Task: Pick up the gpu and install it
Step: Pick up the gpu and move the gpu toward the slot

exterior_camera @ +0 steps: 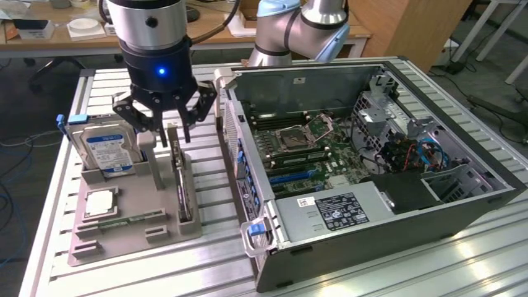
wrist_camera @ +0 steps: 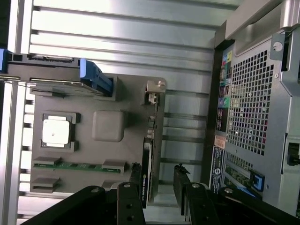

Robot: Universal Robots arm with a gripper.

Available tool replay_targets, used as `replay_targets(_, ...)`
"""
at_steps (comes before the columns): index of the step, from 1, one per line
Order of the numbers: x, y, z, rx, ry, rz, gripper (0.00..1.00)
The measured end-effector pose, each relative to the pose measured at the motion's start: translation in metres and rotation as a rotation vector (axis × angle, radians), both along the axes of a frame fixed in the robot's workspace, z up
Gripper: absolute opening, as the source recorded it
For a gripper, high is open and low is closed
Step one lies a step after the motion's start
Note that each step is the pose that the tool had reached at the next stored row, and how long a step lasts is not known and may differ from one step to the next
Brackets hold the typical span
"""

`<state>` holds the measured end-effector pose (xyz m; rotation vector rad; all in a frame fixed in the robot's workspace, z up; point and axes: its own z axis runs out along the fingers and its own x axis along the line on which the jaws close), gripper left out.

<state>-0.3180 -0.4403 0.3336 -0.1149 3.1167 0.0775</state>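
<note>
The gripper (exterior_camera: 170, 135) hangs low over the grey holder (exterior_camera: 123, 238) on the slatted metal worktop (exterior_camera: 214, 266), at the exterior view's left of the open computer case (exterior_camera: 371, 161). Its fingers (exterior_camera: 153, 137) are spread apart, with nothing pinched between them. The gpu (exterior_camera: 180, 185) stands on edge in a slot of the holder, directly under the gripper, its top edge reaching up between the fingertips.

In the wrist view the gpu (wrist_camera: 146, 164) appears edge-on as a dark strip with its silver bracket at the far end. It lies in the gap between the two black fingers (wrist_camera: 180, 180), closer to one than to the other; whether that finger touches it cannot be told.

The hard drive (exterior_camera: 103, 148) stands upright in the same holder, with the processor chip (exterior_camera: 99, 203) lying flat and the green memory stick (exterior_camera: 132, 218) standing on its long edge beside it. The case's motherboard (exterior_camera: 305, 154) is exposed.
</note>
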Motion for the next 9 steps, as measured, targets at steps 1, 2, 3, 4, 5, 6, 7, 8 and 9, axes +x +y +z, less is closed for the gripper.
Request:
replay_targets(1, 0.0, 0.0, -0.0009, 0.0, 0.0, 0.0, 0.42)
replay_targets(2, 0.0, 0.0, -0.0018, 0.0001, 0.0, 0.0, 0.42)
replay_targets(3, 0.0, 0.0, -0.0027, 0.0003, 0.0, 0.0, 0.42)
replay_targets(4, 0.0, 0.0, -0.0037, 0.0003, 0.0, 0.0, 0.42)
replay_targets(5, 0.0, 0.0, -0.0047, 0.0004, 0.0, 0.0, 0.42)
replay_targets(6, 0.0, 0.0, -0.0054, 0.0004, 0.0, 0.0, 0.42)
replay_targets(7, 0.0, -0.0001, -0.0062, 0.0004, 0.0001, 0.0, 0.42)
replay_targets(8, 0.0, -0.0001, -0.0069, 0.0005, 0.0, 0.0, 0.42)
replay_targets(9, 0.0, -0.0001, -0.0075, 0.0006, 0.0, 0.0, 0.42)
